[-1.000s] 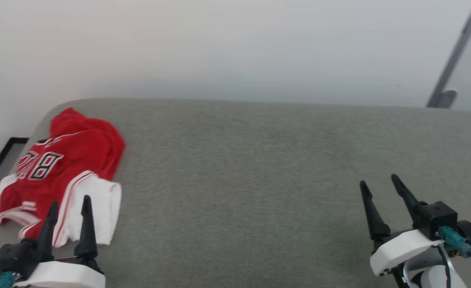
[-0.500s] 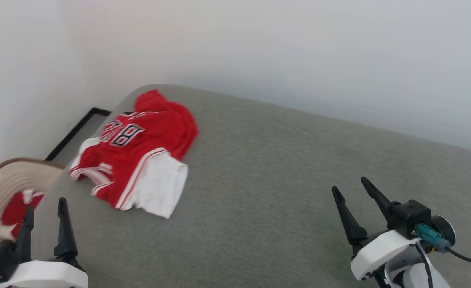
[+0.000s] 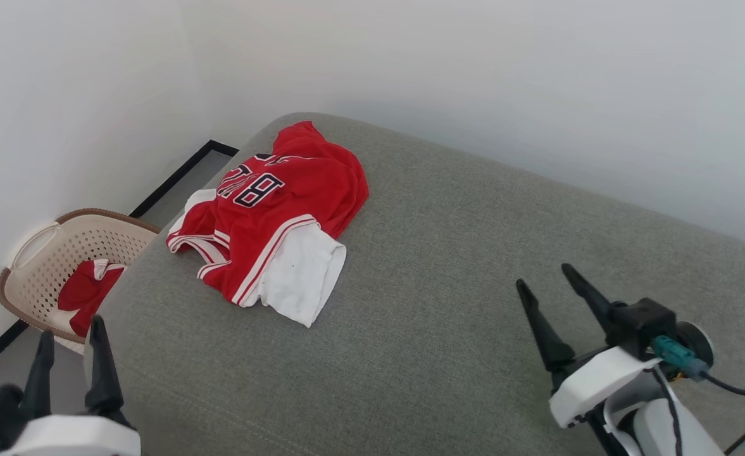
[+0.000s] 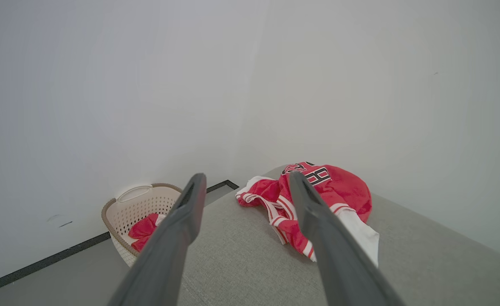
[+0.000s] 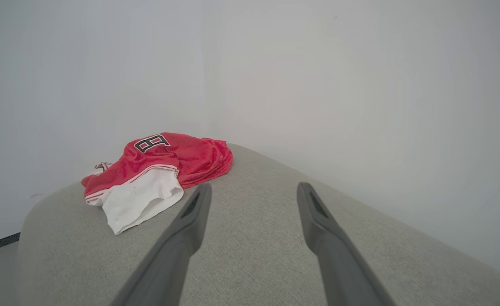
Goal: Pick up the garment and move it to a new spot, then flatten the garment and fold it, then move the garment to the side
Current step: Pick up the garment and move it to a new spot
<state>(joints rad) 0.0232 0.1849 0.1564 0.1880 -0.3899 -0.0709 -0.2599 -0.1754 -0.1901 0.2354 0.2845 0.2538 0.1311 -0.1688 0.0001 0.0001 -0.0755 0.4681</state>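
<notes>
The left gripper (image 3: pixel 71 328), a pincer with two long dark fingers, is spread wide and holds nothing. It hangs low by the left edge of the seat. Next to it, on the floor, stands a cream plastic laundry basket with holes (image 3: pixel 93 214), with some red cloth (image 3: pixel 84 291) inside.

Then comes the garment (image 3: pixel 283 209), a red basketball shirt with white sleeves and black letters. It lies crumpled near the far left corner of the wide grey fabric cushion (image 3: pixel 473 253), well apart from both pincers. It looks soft, light and floppy, so it should sag and bunch when lifted. The white sleeve (image 3: pixel 299 275) at its near side looks like a good bit to pinch.

The right gripper (image 3: pixel 543 275) is spread wide too and holds nothing, above the cushion.
</notes>
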